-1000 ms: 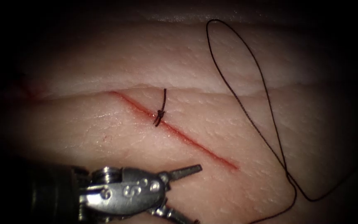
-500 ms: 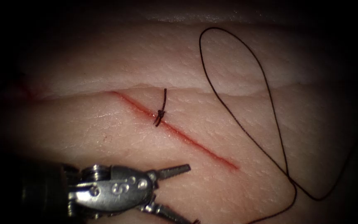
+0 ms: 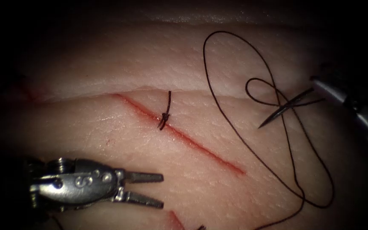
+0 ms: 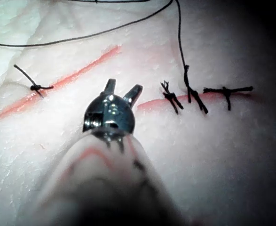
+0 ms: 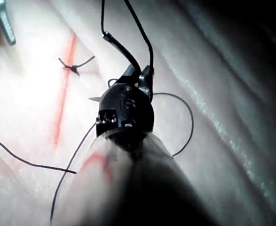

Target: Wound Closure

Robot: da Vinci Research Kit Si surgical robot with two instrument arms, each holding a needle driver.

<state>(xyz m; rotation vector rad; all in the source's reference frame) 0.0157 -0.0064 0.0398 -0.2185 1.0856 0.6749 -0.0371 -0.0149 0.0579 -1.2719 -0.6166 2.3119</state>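
Observation:
The cut (image 3: 192, 142) runs slantwise across the tissue (image 3: 107, 140), with one knotted stitch (image 3: 164, 115) tied over its upper part. My left tool (image 3: 162, 191) hovers below and left of the cut, jaws open and holding nothing; it is also seen close up as the left tool (image 4: 123, 92). The right tool (image 3: 317, 85) reaches in from the right, shut on the needle (image 3: 284, 108) back from its point. The needle's point hangs free over the tissue right of the cut, not in it. Thread (image 3: 235, 123) lies in big loops on the right side. The right tool (image 5: 140, 75) clamps the needle (image 5: 121, 49).
A second cut (image 4: 149, 102) lies nearby, closed with three knotted stitches (image 4: 194, 94). A short red mark (image 3: 174, 219) sits at the lower edge of the tissue. Thread (image 5: 185, 122) curls by the needle near the right tool's jaws.
The right tool has come in from the right carrying the needle, adding a small thread loop. The left tool has drawn back leftward and its jaws have narrowed.

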